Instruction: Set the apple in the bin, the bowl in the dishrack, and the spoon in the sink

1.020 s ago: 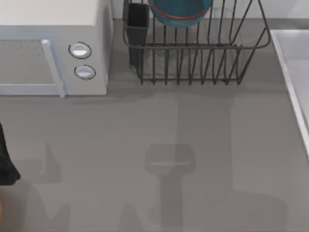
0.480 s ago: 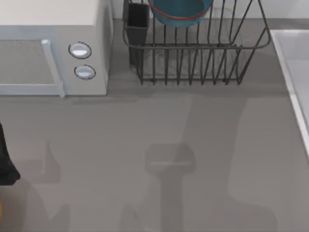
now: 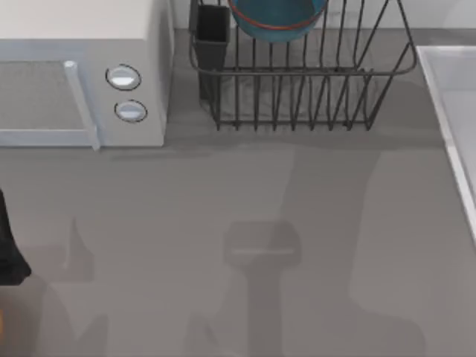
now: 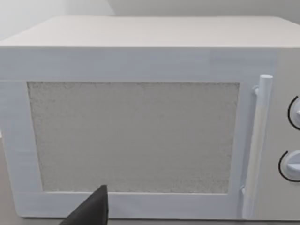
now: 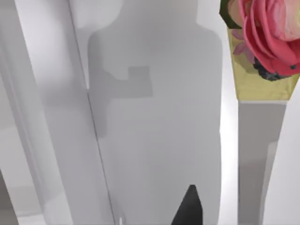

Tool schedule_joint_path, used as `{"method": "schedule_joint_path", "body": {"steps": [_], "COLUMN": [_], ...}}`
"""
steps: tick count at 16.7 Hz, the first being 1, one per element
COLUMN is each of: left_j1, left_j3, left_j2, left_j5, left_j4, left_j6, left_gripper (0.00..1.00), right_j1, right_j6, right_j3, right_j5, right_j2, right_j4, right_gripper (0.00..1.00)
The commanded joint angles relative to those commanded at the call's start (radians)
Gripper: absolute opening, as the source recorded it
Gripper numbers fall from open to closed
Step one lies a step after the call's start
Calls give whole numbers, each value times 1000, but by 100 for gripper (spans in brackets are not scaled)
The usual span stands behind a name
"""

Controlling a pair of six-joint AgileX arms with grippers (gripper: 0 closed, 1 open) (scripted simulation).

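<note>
The blue bowl [image 3: 277, 16] with its reddish-brown rim rests inside the dark wire dishrack [image 3: 297, 97] at the back of the table. The pale sink [image 3: 455, 97] runs along the right edge. Its white-grey basin [image 5: 154, 117] and raised rim lie close below my right gripper [image 5: 187, 211], of which a dark tip shows. My left gripper [image 4: 91, 213] hangs in front of the white microwave's door [image 4: 133, 136], and a dark part of the left arm [image 3: 9, 249] sits at the table's left edge. The apple, the spoon and the bin are out of view.
The white microwave [image 3: 82, 74] with two round knobs [image 3: 126, 93] stands at the back left, beside the rack's dark utensil cup [image 3: 212, 33]. A pink rose on a yellow block [image 5: 262, 42] lies past the basin. Arm shadows cross the grey tabletop [image 3: 245, 245].
The broad shadow on the table below the dishrack has slanted and shifted to the right. The bowl, the rack and the left arm have stayed still.
</note>
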Motion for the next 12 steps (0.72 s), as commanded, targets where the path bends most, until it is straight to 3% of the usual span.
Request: {"method": "schedule_joint_path", "body": {"steps": [8,12], "left_j1": [0,0], "left_j3": [0,0], "left_j2": [0,0], "left_j5": [0,0], "left_j4": [0,0], "left_j6": [0,0], "left_gripper": [100,100], "right_j1": [0,0], "right_j6": [0,0], "right_j3": [0,0], "right_j5": [0,0], "right_j2": [0,0], "right_j4": [0,0], "right_gripper": [98,100]}}
